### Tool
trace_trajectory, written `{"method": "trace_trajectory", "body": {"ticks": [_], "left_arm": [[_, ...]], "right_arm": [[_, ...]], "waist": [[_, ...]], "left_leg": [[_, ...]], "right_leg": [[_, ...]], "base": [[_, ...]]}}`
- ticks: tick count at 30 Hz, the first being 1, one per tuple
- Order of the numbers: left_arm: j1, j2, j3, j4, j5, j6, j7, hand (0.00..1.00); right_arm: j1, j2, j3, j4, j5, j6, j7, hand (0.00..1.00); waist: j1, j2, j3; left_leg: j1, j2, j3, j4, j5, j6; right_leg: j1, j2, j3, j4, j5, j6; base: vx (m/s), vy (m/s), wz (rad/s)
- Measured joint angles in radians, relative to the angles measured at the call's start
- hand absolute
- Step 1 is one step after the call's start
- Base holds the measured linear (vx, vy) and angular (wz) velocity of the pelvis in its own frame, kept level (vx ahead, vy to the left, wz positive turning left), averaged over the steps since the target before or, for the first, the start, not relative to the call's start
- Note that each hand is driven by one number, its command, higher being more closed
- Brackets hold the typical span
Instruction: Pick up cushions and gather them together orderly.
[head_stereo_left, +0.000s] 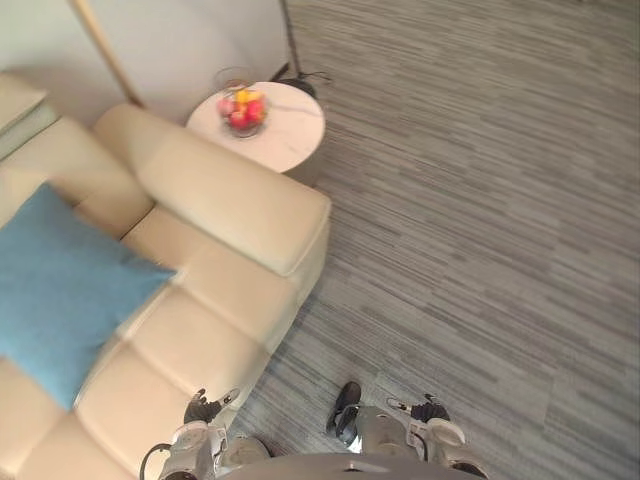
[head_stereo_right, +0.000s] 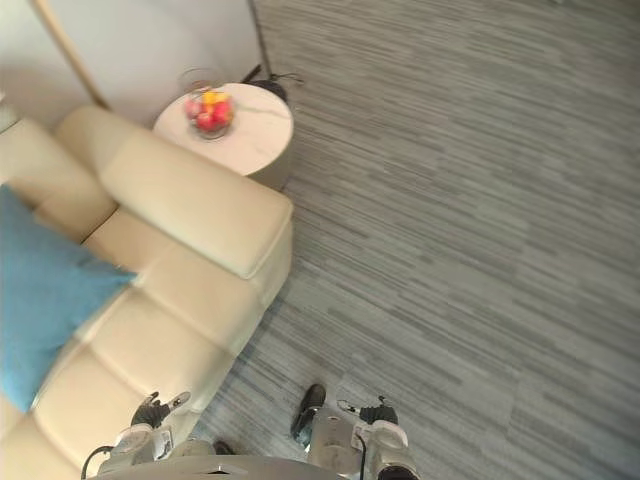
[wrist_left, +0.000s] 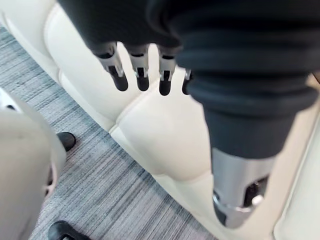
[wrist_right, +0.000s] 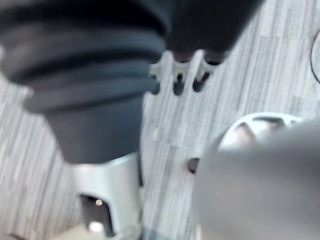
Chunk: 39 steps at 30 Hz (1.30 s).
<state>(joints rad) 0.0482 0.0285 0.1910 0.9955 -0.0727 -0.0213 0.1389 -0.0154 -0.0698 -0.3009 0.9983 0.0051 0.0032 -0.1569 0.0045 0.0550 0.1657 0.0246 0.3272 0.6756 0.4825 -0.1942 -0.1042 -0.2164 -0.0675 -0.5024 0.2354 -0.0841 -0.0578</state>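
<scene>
Robot at the cream sofa (head_stereo_left: 230, 200) — blue cushion (head_stereo_left: 60, 290) not yet in hand

The cushion rests on the seat against the backrest, well apart from both hands; the left hand (head_stereo_left: 203, 409) hangs over the seat's front edge, the right hand (head_stereo_left: 430, 410) over the grey carpet (head_stereo_left: 480, 200), both low, probably because no reach has begun; the wrist views add what the head views cannot — fingers (wrist_left: 119, 75) straight and loose, holding nothing.

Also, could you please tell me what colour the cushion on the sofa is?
Blue; the cushion shows best in the left eye view.
</scene>
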Motion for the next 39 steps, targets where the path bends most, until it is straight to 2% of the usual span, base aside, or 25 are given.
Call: {"method": "trace_trajectory", "body": {"ticks": [1,2,3,4,5,6,8,11,12,15,17,18,19,20,21,23,25,27,28,29,30,32,34,36,39], "left_arm": [[0.006,-0.001,0.001,0.003,0.0,0.0,-0.001,0.0],[0.011,-0.008,0.008,0.0,-0.008,-0.001,-0.004,0.0],[0.011,-0.016,0.024,-0.006,-0.009,-0.003,-0.007,0.0],[0.01,-0.018,0.025,-0.009,-0.011,-0.005,-0.008,0.0],[0.01,-0.019,0.023,-0.016,-0.013,-0.01,-0.011,0.0],[0.014,-0.025,0.023,-0.041,-0.014,-0.011,-0.011,0.0],[0.019,-0.035,0.024,-0.061,-0.018,-0.019,-0.011,0.0],[0.022,-0.053,0.036,-0.085,-0.023,-0.022,-0.01,0.0],[0.022,-0.053,0.043,-0.083,-0.023,-0.023,-0.011,0.0],[0.029,-0.048,0.048,-0.072,-0.023,-0.021,-0.01,0.0],[0.037,-0.033,0.049,-0.071,-0.023,-0.02,-0.011,0.0],[0.037,-0.019,0.043,-0.07,-0.023,-0.02,-0.011,0.0],[0.035,0.004,0.038,-0.061,-0.023,-0.019,-0.012,0.0],[0.036,0.015,0.031,-0.06,-0.023,-0.016,-0.011,0.0],[0.036,0.02,0.019,-0.059,-0.023,-0.014,-0.011,0.0],[0.034,0.023,-0.007,-0.051,-0.031,-0.01,-0.011,0.0],[0.021,0.025,-0.007,-0.039,-0.044,-0.008,-0.01,0.0],[0.003,0.034,-0.019,-0.024,-0.045,-0.008,-0.009,0.0],[-0.003,0.039,-0.022,-0.018,-0.045,-0.007,-0.008,0.0],[-0.011,0.026,-0.028,-0.011,-0.043,-0.007,-0.004,0.0],[-0.014,0.022,-0.03,-0.008,-0.042,-0.007,-0.001,0.0],[-0.031,0.011,-0.042,-0.002,-0.042,-0.007,0.007,0.0],[-0.031,0.007,-0.051,-0.003,-0.042,-0.006,0.002,0.0],[-0.036,0.019,-0.064,-0.038,-0.047,-0.009,-0.01,0.0],[-0.038,0.018,-0.067,-0.065,-0.047,-0.013,-0.014,0.0]], "right_arm": [[0.0,0.001,0.012,0.0,0.0,0.0,-0.001,0.0],[0.001,0.001,0.017,-0.001,0.007,0.0,-0.006,0.0],[0.006,0.0,0.021,-0.003,0.009,0.0,-0.02,0.0],[0.006,0.001,0.023,-0.001,0.009,0.0,-0.028,0.0],[0.005,0.006,0.024,0.0,0.009,0.001,-0.03,0.0],[0.004,0.008,0.022,0.002,0.009,0.001,-0.032,0.0],[0.003,0.009,0.02,0.001,0.009,0.001,-0.033,0.0],[0.004,0.009,0.003,-0.001,0.009,0.002,-0.041,0.0],[0.006,0.01,0.001,0.0,0.009,0.002,-0.041,0.0],[0.031,0.011,-0.021,-0.003,0.009,0.001,-0.041,0.0],[0.064,0.028,-0.025,-0.033,0.011,0.0,-0.041,0.0],[0.077,0.037,-0.028,-0.041,0.014,-0.001,-0.041,0.0],[0.077,0.048,-0.023,-0.039,0.026,0.0,-0.041,0.0],[0.066,0.053,-0.017,-0.038,0.029,0.0,-0.039,0.0],[0.06,0.053,-0.017,-0.037,0.029,0.0,-0.039,0.0],[0.019,0.046,-0.015,-0.008,0.026,0.0,-0.035,0.0],[-0.035,0.038,-0.007,0.014,0.028,0.0,-0.032,0.0],[-0.054,0.041,0.015,0.012,0.028,0.0,-0.031,0.0],[-0.047,0.041,0.014,0.012,0.028,0.0,-0.03,0.0],[-0.048,0.023,0.005,0.003,0.029,-0.001,-0.032,0.0],[-0.049,0.019,0.006,0.001,0.029,-0.001,-0.033,0.0],[-0.039,0.014,0.008,0.001,0.036,-0.005,-0.041,0.0],[-0.026,0.009,0.027,0.004,0.048,-0.008,-0.048,0.0],[-0.024,0.003,0.026,0.007,0.051,-0.007,-0.065,0.0],[-0.025,0.003,0.022,0.008,0.08,-0.006,-0.073,0.0]], "waist": [[0.0,0.005,0.004],[0.003,0.012,0.008],[0.015,0.015,0.019],[0.02,0.014,0.025],[0.026,0.019,0.027],[0.037,0.013,0.032],[0.056,0.014,0.032],[0.086,0.014,0.032],[0.088,0.018,0.029],[0.098,0.025,0.016],[0.101,-0.009,-0.014],[0.098,-0.022,-0.013],[0.086,-0.06,-0.022],[0.08,-0.075,-0.023],[0.077,-0.077,-0.023],[0.073,-0.06,-0.017],[0.074,-0.031,-0.001],[0.072,-0.03,0.003],[0.067,-0.034,0.002],[0.056,-0.004,0.011],[0.053,0.001,0.01],[0.045,0.007,0.012],[0.054,0.024,0.051],[0.061,0.015,0.077],[0.081,0.008,0.083]], "left_leg": [[-0.039,0.059,-0.046,0.145,0.024,0.036],[-0.082,0.11,-0.11,0.284,0.072,0.1],[-0.134,0.123,-0.214,0.416,0.034,0.089],[-0.149,0.1,-0.263,0.448,-0.001,0.072],[-0.174,0.043,-0.33,0.459,-0.044,0.051],[-0.204,-0.026,-0.387,0.428,-0.074,0.057],[-0.254,-0.106,-0.449,0.331,-0.096,0.06],[-0.303,-0.222,-0.599,0.046,-0.079,0.039],[-0.296,-0.242,-0.676,-0.098,-0.055,0.013],[-0.27,-0.235,-0.708,-0.116,0.003,0.044],[-0.239,-0.239,-0.643,-0.097,0.01,0.054],[-0.227,-0.246,-0.609,-0.1,0.0,0.065],[-0.203,-0.262,-0.561,-0.105,-0.023,0.08],[-0.18,-0.262,-0.514,-0.106,-0.029,0.09],[-0.162,-0.262,-0.483,-0.111,-0.034,0.096],[-0.092,-0.251,-0.391,-0.163,-0.041,0.103],[-0.052,-0.217,-0.326,-0.194,-0.04,0.103],[-0.035,-0.204,-0.296,-0.21,-0.039,0.098],[-0.016,-0.207,-0.29,-0.217,-0.046,0.079],[0.009,-0.186,-0.292,-0.22,-0.059,0.058],[0.01,-0.178,-0.293,-0.21,-0.057,0.054],[-0.055,-0.121,-0.311,-0.022,-0.066,0.044],[-0.188,-0.016,-0.419,0.397,-0.042,0.08],[-0.275,-0.034,-0.486,0.527,-0.078,0.066],[-0.369,-0.095,-0.491,0.403,-0.079,0.069]], "right_leg": [[0.017,0.035,0.022,-0.02,-0.002,-0.005],[0.043,0.069,0.048,-0.037,-0.004,-0.012],[0.069,0.109,0.114,-0.037,-0.001,-0.039],[0.081,0.121,0.146,-0.041,-0.002,-0.048],[0.1,0.133,0.19,-0.046,-0.004,-0.055],[0.116,0.149,0.26,-0.061,-0.005,-0.054],[0.132,0.163,0.345,-0.079,-0.005,-0.053],[0.133,0.176,0.492,-0.082,-0.005,-0.054],[0.136,0.182,0.531,-0.083,-0.005,-0.053],[0.148,0.196,0.581,-0.069,-0.018,-0.032],[0.112,0.169,0.606,0.027,-0.079,0.02],[0.084,0.146,0.598,0.08,-0.112,0.045],[0.037,0.101,0.572,0.187,-0.147,0.123],[-0.007,0.064,0.512,0.273,-0.163,0.159],[-0.028,0.028,0.432,0.318,-0.165,0.156],[-0.031,-0.104,0.11,0.321,-0.177,0.07],[-0.026,-0.139,-0.112,0.234,-0.163,0.057],[-0.03,-0.118,-0.185,0.109,-0.095,0.047],[-0.016,-0.098,-0.153,0.038,0.019,0.013],[0.007,-0.068,-0.139,0.021,0.055,-0.004],[0.011,-0.061,-0.135,0.017,0.042,-0.002],[0.026,-0.027,-0.115,0.009,0.004,-0.003],[0.13,0.04,-0.087,-0.008,-0.052,-0.022],[0.196,0.05,-0.05,-0.014,-0.087,-0.015],[0.247,0.056,0.009,-0.063,-0.094,-0.008]], "base": [[0.09,-0.151,-1.03],[0.12,-0.155,-1.36],[0.16,-0.1,-1.29],[0.14,-0.008,-1.34],[0.18,0.066,-1.39],[0.14,0.063,-1.4],[0.13,0.073,-1.41],[0.15,0.145,-1.69],[0.16,0.155,-1.65],[0.22,0.196,-1.5],[0.26,0.256,-1.35],[0.28,0.267,-1.05],[0.23,0.195,-0.97],[0.27,0.195,-0.94],[0.24,0.104,-0.95],[0.26,0.063,-1.0],[0.27,-0.013,-1.19],[0.3,-0.066,-0.89],[0.32,-0.103,-0.56],[0.33,-0.111,-0.43],[0.3,-0.117,-0.43],[0.23,-0.127,-0.29],[0.31,-0.127,-0.47],[0.33,-0.04,-0.54],[0.24,0.038,-0.56]]}}
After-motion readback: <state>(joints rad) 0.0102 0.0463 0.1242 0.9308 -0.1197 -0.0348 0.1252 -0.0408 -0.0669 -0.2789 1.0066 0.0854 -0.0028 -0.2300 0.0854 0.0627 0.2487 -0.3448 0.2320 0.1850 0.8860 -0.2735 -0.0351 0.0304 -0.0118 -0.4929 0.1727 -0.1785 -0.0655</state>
